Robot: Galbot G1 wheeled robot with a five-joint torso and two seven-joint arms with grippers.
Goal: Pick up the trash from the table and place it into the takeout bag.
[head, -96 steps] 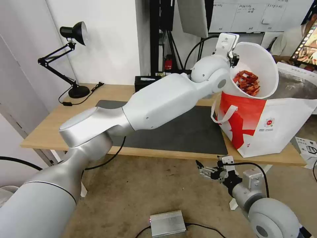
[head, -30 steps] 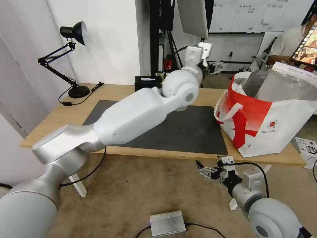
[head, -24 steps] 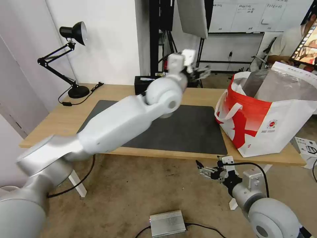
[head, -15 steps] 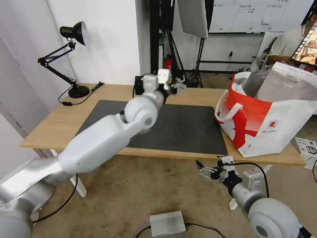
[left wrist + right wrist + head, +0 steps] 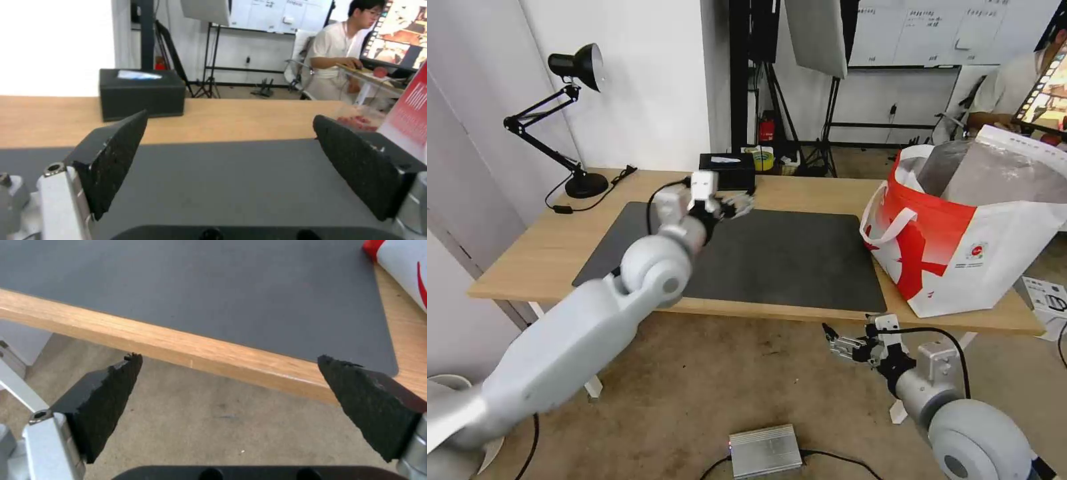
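The takeout bag (image 5: pixel 960 233) stands open at the right end of the table (image 5: pixel 527 260), its red-and-white wall just beside the right edge of the dark mat (image 5: pixel 800 260), foil lining showing at its mouth. No loose trash lies on the mat; in the left wrist view a clear container with red bits (image 5: pixel 358 121) sits against the bag's red side. The left gripper (image 5: pixel 735 203) hovers high over the mat, well short of the black tissue box (image 5: pixel 727 170), jaws spread wide and holding nothing. The right gripper (image 5: pixel 844 347) hangs in front of the table's front edge, also spread and empty. Judged from this, one drop-off is done; the next move calls for locating that remaining container
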